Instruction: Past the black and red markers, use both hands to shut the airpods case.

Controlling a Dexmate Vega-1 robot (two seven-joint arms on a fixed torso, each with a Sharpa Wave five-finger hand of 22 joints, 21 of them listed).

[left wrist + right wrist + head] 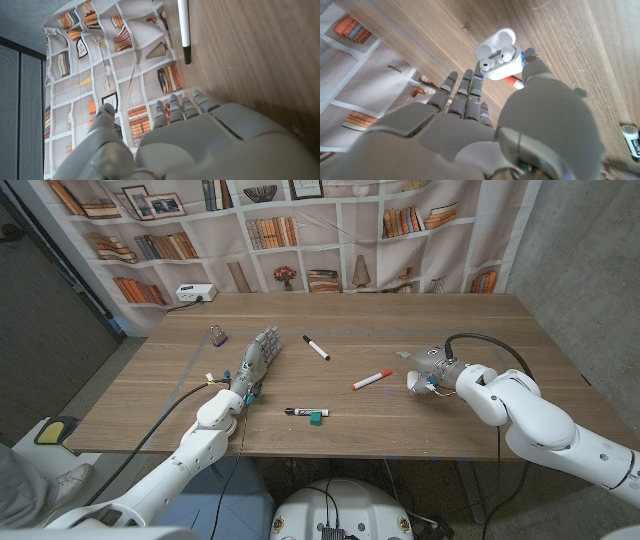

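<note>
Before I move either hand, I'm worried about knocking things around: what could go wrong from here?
1. The earbud case is open with earbuds in it, held between the right hand's thumb and fingers. That hand's grip alone may drop or tip it, since the left hand is far off.
2. The red marker lies right by the case and may get knocked.
3. The left hand's way over passes the black marker.
</note>
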